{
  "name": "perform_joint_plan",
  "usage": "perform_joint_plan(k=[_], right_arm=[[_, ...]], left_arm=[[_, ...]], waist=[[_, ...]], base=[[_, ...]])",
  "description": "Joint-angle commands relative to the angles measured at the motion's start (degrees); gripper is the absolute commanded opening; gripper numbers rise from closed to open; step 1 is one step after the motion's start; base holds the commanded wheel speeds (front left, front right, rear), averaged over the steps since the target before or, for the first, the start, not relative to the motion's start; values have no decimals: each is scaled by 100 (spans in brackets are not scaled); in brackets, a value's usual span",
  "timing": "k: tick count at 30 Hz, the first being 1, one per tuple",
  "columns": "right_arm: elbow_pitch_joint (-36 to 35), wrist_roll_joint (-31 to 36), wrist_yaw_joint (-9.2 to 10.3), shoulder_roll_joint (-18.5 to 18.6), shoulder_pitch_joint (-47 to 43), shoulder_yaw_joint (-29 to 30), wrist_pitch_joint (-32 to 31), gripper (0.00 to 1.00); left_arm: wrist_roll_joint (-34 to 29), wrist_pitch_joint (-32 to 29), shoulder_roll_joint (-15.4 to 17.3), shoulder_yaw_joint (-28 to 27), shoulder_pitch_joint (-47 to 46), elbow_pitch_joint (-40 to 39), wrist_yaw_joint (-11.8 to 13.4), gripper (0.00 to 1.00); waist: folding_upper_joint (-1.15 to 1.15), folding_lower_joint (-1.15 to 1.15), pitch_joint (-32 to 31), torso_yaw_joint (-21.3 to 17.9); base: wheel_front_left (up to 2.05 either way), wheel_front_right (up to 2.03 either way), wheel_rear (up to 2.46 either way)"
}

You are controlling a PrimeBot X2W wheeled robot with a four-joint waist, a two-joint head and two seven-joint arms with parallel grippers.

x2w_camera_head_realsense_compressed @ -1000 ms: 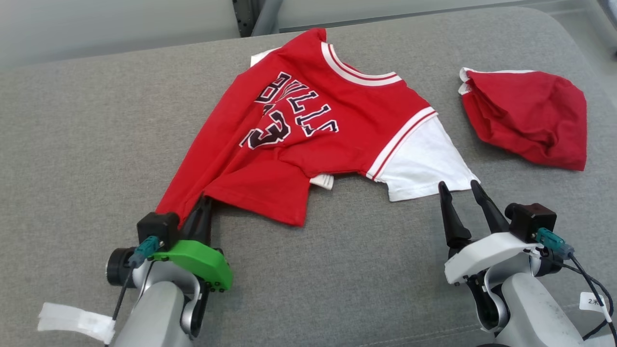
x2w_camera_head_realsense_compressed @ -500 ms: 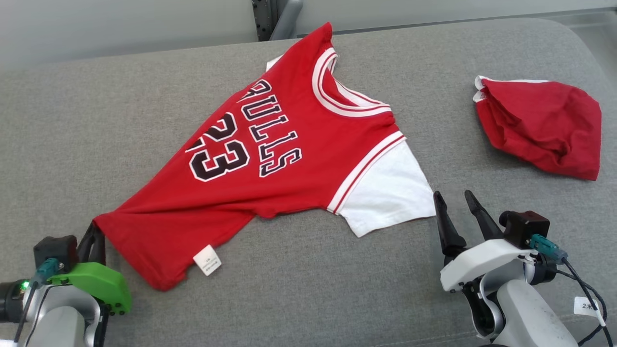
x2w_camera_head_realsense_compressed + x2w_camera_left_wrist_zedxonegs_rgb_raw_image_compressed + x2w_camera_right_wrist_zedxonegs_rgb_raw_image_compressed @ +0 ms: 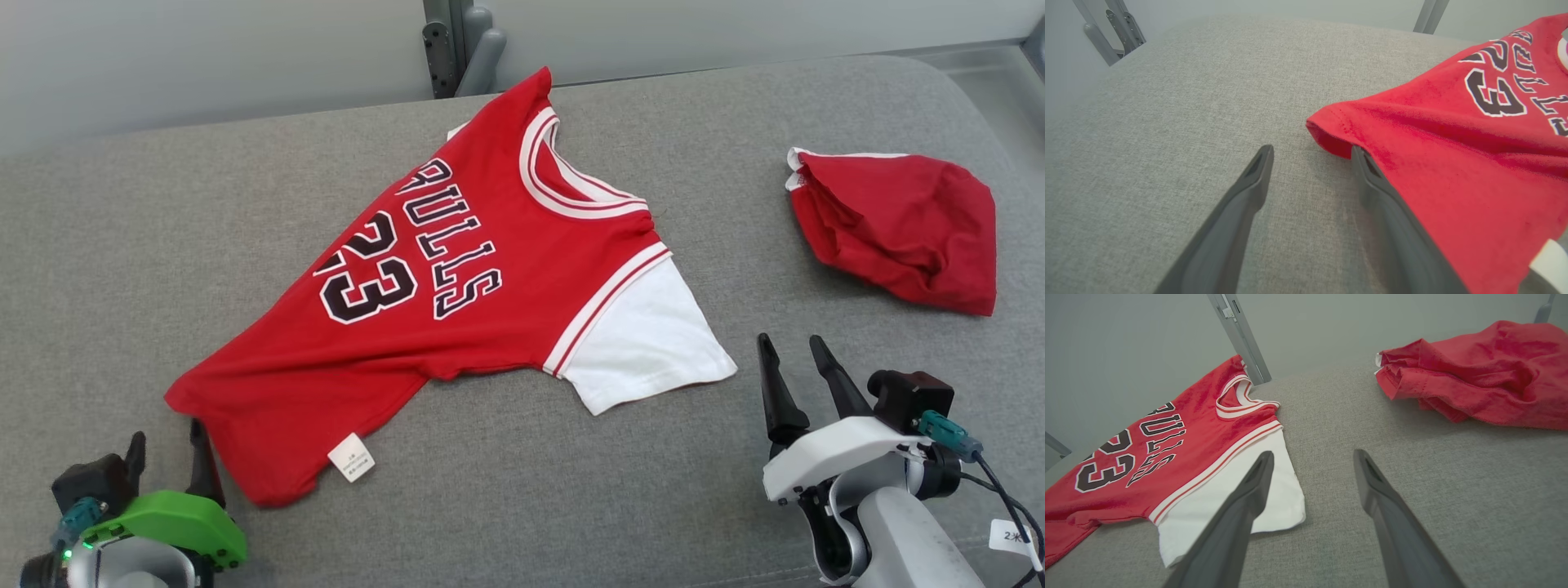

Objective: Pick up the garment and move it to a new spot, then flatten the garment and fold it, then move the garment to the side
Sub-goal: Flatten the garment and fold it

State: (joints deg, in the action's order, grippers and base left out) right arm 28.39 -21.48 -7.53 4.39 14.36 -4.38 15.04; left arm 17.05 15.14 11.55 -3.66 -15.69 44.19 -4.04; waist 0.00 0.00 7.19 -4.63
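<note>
The jersey point(image 3: 457, 310) is laid out, both sets of jaws held wide, nothing pinched

It's spread across the middle of the grey cushion point(image 3: 163, 245), hem corner just beside the left gripper point(image 3: 166, 431), white sleeve near the right gripper point(image 3: 789, 340). The creases are probably best smoothed by hem and sleeve being tugged gently apart. "BULLS" and "23" can be read; the print on the hem tag point(image 3: 352, 457) can't.

On the cushion point(image 3: 122, 245), the jersey point(image 3: 490, 286) lies in the middle, the crumpled cloth point(image 3: 898, 220) well apart to its right.
</note>
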Motion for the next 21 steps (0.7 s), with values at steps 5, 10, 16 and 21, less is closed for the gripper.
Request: perform_joint_plan(k=[5, 10, 16, 21], right_arm=[[28, -16, 9, -51, -151, -22, 11, 100], [45, -51, 9, -80, -140, -99, 11, 100], [48, -70, 9, -87, -137, -87, 11, 100], [40, -49, 9, -91, -156, -53, 11, 100]], left_arm=[[-67, 0, -585, -320, 518, -647, -138, 100], [-89, 0, -797, -188, 639, -589, -248, 100], [73, 0, -845, -65, 635, -409, -303, 100], [250, 0, -858, 254, 688, -244, -313, 100]], waist=[[0, 0, -271, 167], [0, 0, -263, 133], [0, 0, -186, 64], [0, 0, -156, 15]], base=[[0, 0, 0], [0, 0, 0], [0, 0, 0], [0, 0, 0]])
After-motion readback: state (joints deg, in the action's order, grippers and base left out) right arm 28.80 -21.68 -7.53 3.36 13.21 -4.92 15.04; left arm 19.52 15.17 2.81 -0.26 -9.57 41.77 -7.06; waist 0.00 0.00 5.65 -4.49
